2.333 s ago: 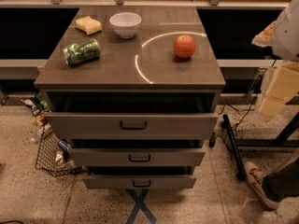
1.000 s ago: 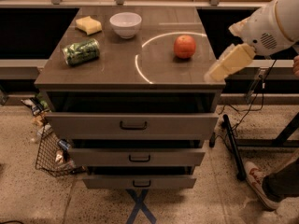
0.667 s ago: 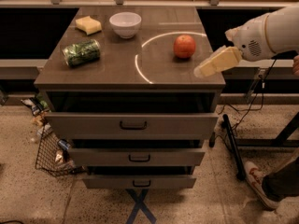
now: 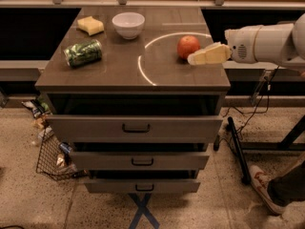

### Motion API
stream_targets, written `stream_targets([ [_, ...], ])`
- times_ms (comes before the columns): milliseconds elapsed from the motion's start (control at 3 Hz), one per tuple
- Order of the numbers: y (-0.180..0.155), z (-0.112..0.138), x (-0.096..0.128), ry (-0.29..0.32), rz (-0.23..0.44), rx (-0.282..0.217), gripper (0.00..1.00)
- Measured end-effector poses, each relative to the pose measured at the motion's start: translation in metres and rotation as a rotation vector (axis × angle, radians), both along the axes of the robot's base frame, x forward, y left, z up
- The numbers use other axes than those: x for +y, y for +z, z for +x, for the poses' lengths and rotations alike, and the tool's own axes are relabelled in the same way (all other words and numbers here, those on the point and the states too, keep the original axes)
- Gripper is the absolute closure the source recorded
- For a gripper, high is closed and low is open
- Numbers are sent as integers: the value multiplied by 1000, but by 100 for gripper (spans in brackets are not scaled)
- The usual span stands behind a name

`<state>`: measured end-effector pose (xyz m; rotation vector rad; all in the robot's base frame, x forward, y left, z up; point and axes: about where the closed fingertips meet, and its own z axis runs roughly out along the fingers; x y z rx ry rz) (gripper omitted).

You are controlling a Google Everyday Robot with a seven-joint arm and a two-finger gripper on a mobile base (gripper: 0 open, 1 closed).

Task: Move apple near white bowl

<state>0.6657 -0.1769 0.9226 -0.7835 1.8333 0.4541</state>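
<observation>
— Looking for the apple (image 4: 188, 46): found on the right part of the cabinet top (image 4: 119, 73), just inside the pale arc (image 4: 141, 67) marked on the surface. Sat clear of every other object on the top.

— Noted. And spotted the gripper (image 4: 191, 58)?

— Yes. Saw it by the right edge, at the end of a white arm (image 4: 267, 42) stretched in from the right. Held low over the top, with its cream-coloured end just beside the apple's lower right side. Possibly touching the fruit; hard to judge from that angle.

— Spread wide or closed?

— Could not tell.

— Placed the white bowl (image 4: 128, 24) where?

— Toward the back of the top, left of centre, outside the arc and well apart from the apple. Stood upright, mouth up.

— Anything else up there?

— Found a yellow sponge (image 4: 90, 25) near the bowl on its left, and a green can (image 4: 83, 53) lying on its side nearer the front left.

— And lower down?

— Counted three drawers (image 4: 136, 128) with dark handles under the top. Saw a wire basket (image 4: 52, 156) on the floor at the cabinet's left, a blue tape cross (image 4: 142, 213) in front, and a shoe (image 4: 264, 187) at the lower right.
</observation>
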Motion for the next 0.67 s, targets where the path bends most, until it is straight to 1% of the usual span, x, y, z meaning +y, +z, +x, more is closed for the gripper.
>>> stream_targets([
  [667, -2, 4, 2, -2, 3, -7, 0],
])
